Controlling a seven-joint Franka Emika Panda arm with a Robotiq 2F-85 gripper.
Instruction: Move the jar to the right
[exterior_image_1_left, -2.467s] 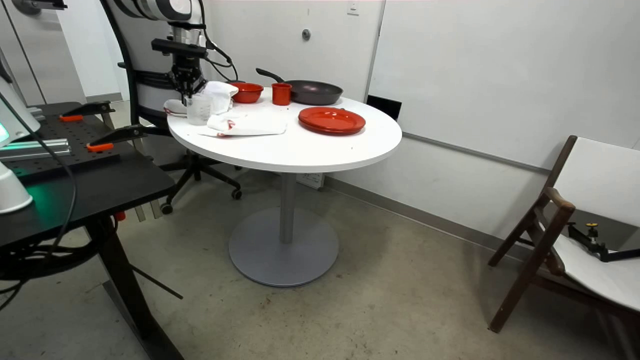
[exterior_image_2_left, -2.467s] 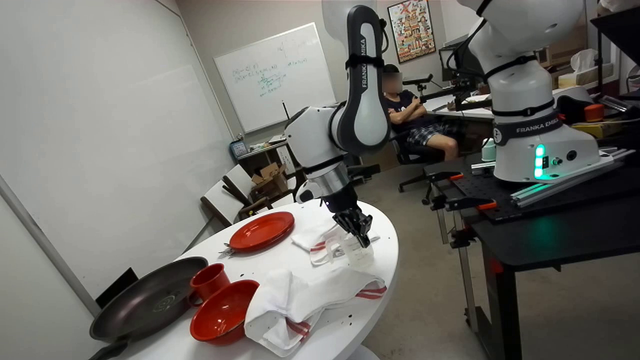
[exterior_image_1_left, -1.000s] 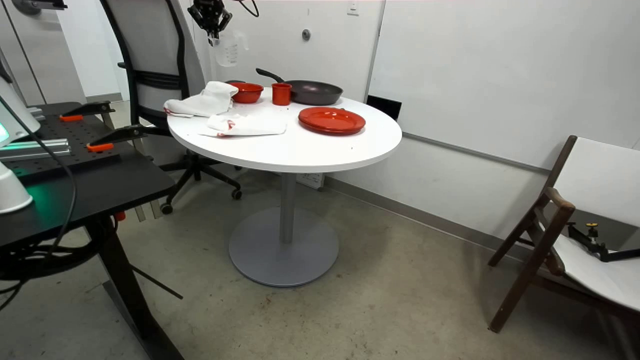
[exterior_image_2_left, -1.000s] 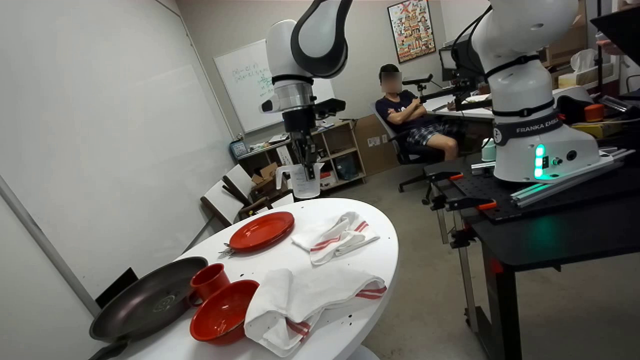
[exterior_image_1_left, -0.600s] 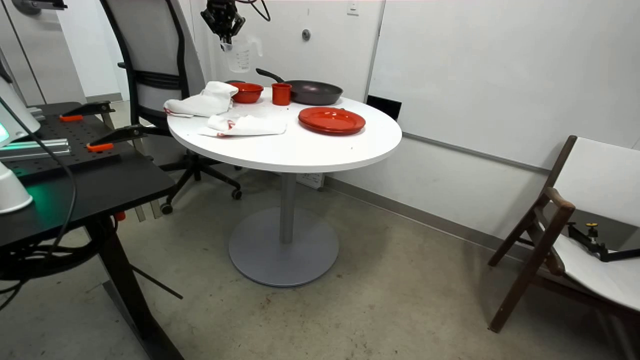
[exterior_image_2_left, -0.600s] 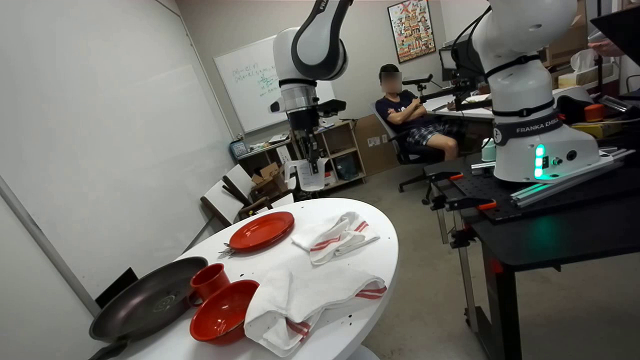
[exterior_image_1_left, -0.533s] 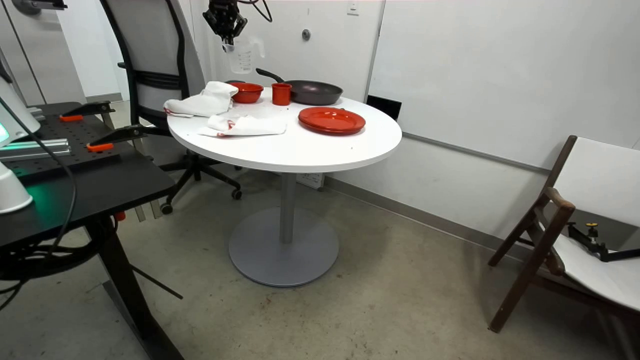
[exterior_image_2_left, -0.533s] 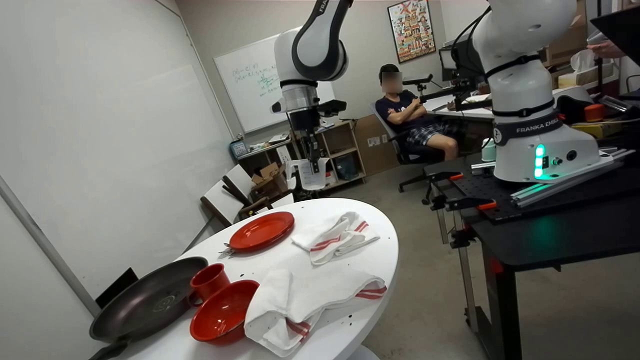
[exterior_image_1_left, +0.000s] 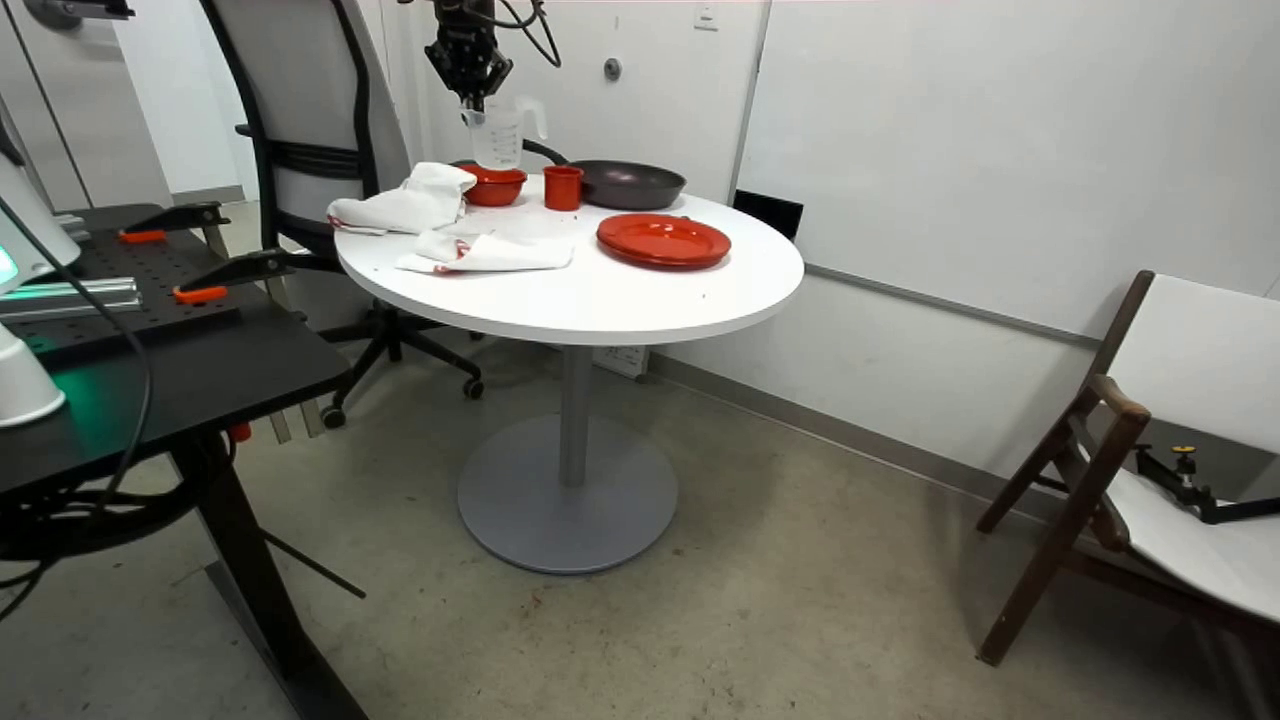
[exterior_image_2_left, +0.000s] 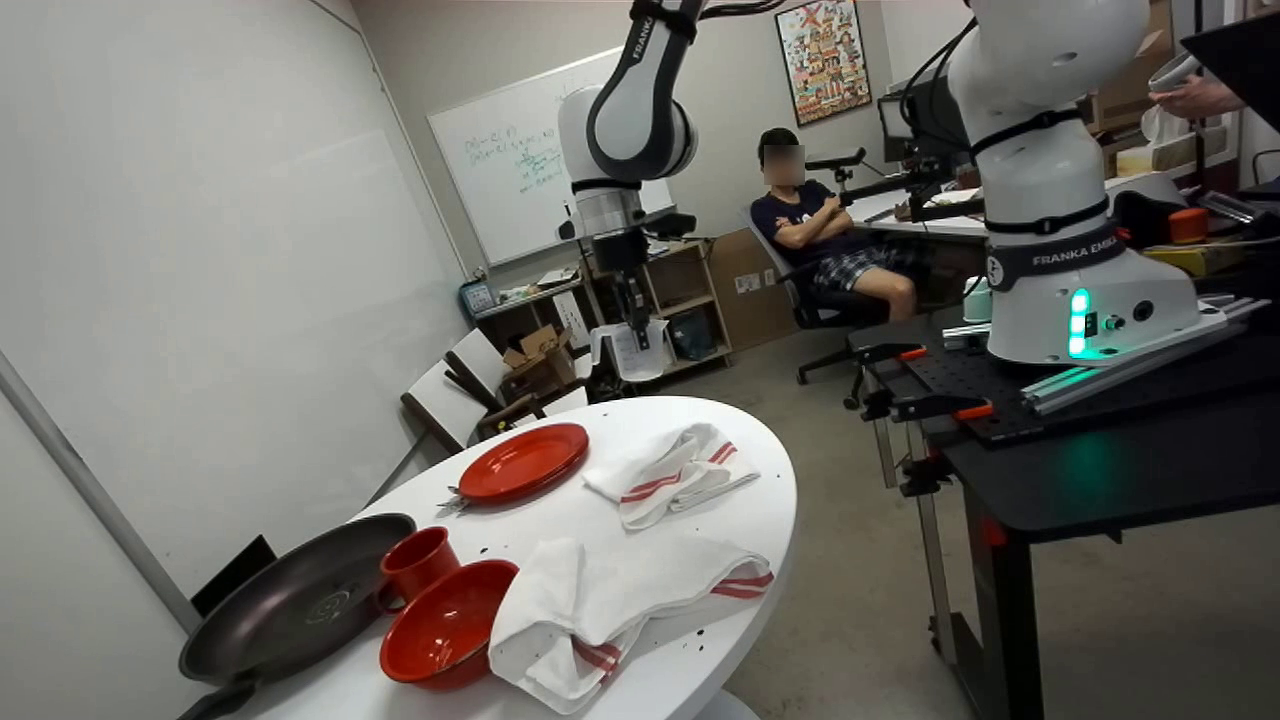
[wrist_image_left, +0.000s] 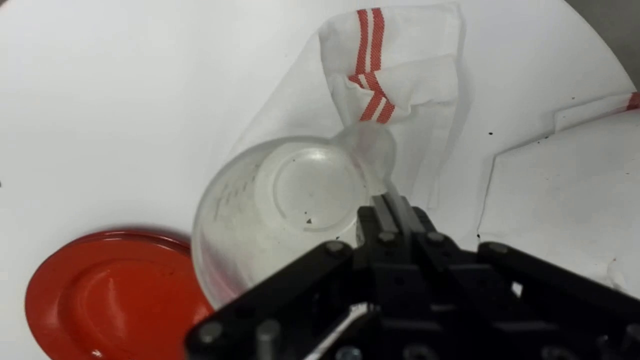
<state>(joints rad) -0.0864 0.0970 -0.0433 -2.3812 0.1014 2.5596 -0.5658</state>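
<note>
The jar is a clear plastic measuring jug with a handle. It hangs upright above the white table in both exterior views (exterior_image_1_left: 500, 145) (exterior_image_2_left: 648, 366). My gripper (exterior_image_1_left: 473, 105) also shows at the jug's rim in an exterior view (exterior_image_2_left: 641, 340). In the wrist view my gripper's fingers (wrist_image_left: 399, 212) are shut on the rim of the jug (wrist_image_left: 280, 210), with one finger inside and one outside. The wrist view looks down into the jug, which shows its round base and its spout; its handle is hidden there.
On the round table (exterior_image_1_left: 620, 305) lie red plates (exterior_image_1_left: 664, 240), a red mug (exterior_image_1_left: 563, 190), a red bowl (exterior_image_1_left: 495, 190) and a dark frying pan (exterior_image_1_left: 632, 187). Two white towels (exterior_image_1_left: 410, 205) (exterior_image_2_left: 680, 475) with red stripes lie near the robot's side.
Earlier the jug stood on the table by the towels with my gripper at its rim. It was lifted high; in the last half second it has moved lower and to the right in both exterior views.
</note>
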